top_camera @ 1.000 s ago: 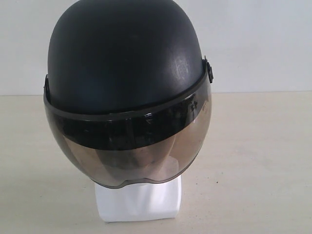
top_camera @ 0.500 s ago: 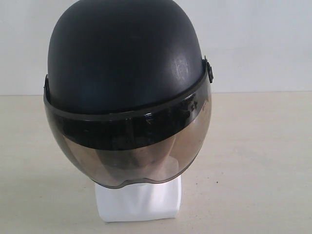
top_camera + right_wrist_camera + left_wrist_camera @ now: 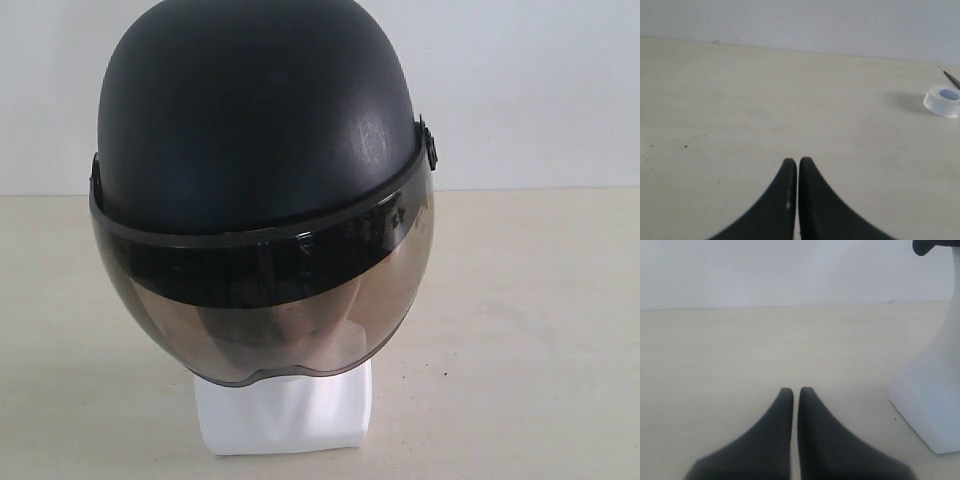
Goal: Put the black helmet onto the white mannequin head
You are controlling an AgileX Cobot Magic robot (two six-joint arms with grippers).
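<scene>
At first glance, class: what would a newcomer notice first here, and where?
The black helmet fills the middle of the exterior view, seated on the white mannequin head, whose neck base shows below the smoky visor. In the wrist views the left gripper and right gripper hang shut, holding nothing, above the table.

No readable text or number on the black helmet (image 3: 250, 110) or elsewhere

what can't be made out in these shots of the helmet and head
- Exterior view: the white mannequin head shows only its neck base; the black helmet and tinted visor hide the face. The helmet's crown is cut by the top edge.
- Right wrist view: a thin dark object beside the clear ring is cut by the edge, unidentifiable.
</scene>
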